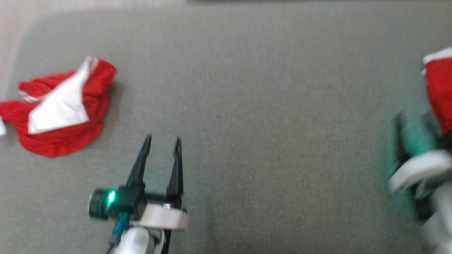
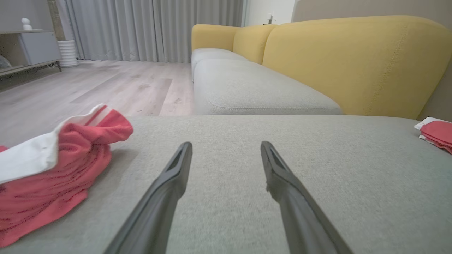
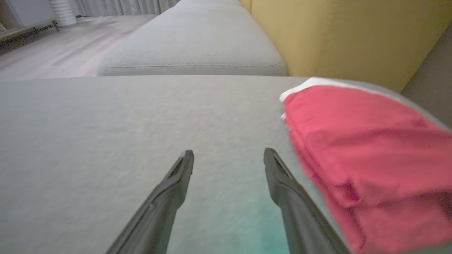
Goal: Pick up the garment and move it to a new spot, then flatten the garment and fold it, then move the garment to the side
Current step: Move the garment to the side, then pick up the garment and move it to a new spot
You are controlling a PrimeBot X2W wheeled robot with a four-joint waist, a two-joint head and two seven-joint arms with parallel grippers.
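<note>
Both left gripper and right gripper gape empty; seat the left over a ridge of the crumpled garment.

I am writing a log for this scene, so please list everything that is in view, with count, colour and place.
crumpled garment: 1, red and white, left part of the seat
folded garment: 1, red with a white edge, right part of the seat
sofa seat: 1, grey, under both garments
sofa backrest: 1, yellow, behind the seat
curtains: 1 set, grey, far wall
floor: 1, pale wood, beside the sofa
ribbed cylinder: 1, white, on the floor by the curtains
cabinet: 1, grey, beside the cylinder
left gripper: 1, dark, open, near the crumpled garment
right gripper: 1, dark, open, beside the folded garment
</note>
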